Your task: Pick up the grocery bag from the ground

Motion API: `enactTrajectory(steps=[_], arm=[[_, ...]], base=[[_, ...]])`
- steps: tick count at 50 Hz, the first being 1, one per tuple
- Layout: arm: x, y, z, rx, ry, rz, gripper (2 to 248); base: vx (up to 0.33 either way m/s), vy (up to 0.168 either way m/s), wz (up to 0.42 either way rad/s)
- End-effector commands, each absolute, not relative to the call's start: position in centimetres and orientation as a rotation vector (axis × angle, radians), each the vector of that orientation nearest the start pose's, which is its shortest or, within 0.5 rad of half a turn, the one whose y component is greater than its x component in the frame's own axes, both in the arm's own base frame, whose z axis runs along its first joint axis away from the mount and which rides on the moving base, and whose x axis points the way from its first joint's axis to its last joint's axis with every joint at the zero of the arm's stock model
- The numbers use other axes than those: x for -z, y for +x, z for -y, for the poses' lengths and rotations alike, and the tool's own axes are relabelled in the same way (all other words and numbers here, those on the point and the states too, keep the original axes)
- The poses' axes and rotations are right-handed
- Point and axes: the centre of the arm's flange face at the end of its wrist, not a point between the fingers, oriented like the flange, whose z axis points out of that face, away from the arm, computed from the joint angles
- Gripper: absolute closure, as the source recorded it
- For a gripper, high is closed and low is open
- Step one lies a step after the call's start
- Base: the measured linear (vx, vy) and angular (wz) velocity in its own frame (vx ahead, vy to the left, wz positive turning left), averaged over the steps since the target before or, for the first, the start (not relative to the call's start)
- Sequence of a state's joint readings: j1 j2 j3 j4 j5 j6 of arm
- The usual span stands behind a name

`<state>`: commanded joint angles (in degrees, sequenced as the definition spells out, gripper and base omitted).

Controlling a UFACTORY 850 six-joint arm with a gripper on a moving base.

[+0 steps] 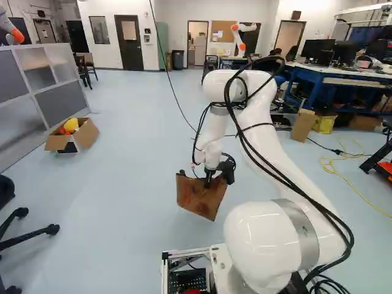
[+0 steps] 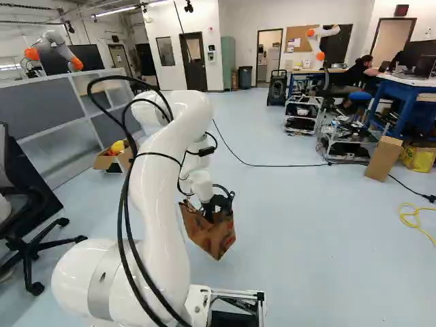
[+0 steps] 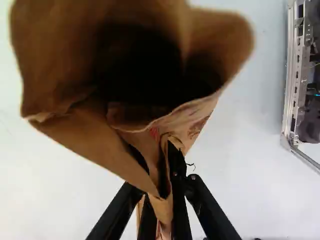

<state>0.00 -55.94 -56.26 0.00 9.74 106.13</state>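
In the left base view my gripper (image 1: pixel 212 177) points down at the top of the brown paper grocery bag (image 1: pixel 199 197). The bag hangs tilted from it and appears to be off the floor (image 1: pixel 122 208). Seen in the wrist view, the gripper (image 3: pixel 164 196) is shut on a folded part of the bag's paper rim, with brown paper (image 3: pixel 95 142) pinched between its two black fingers. The bag's mouth gapes ahead of the fingers, and its inside is dark. The orange pads are hidden.
A cardboard box (image 1: pixel 87 136) with yellow and red things stands by the grey partition (image 1: pixel 58 101). Office chair legs (image 2: pixel 30 252) are at the left. Low carts (image 2: pixel 302 114), a tall carton (image 2: pixel 385 158) and yellow cable (image 2: pixel 411 219) lie to the right. Another robot (image 1: pixel 240 38) stands far back.
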Motion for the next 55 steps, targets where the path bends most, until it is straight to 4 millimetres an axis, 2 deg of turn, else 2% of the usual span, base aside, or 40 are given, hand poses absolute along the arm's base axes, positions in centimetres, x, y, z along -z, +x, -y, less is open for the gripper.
enactTrajectory(steps=[29, 55], arm=[[-15.7, 44.9, 0.0, 0.394, -1.646, -2.19, 225], [-23.9, 41.1, 0.0, 0.627, -1.452, -1.932, 225]], base=[[0.0, 0.0, 0.0], [0.0, 0.0, 0.0]])
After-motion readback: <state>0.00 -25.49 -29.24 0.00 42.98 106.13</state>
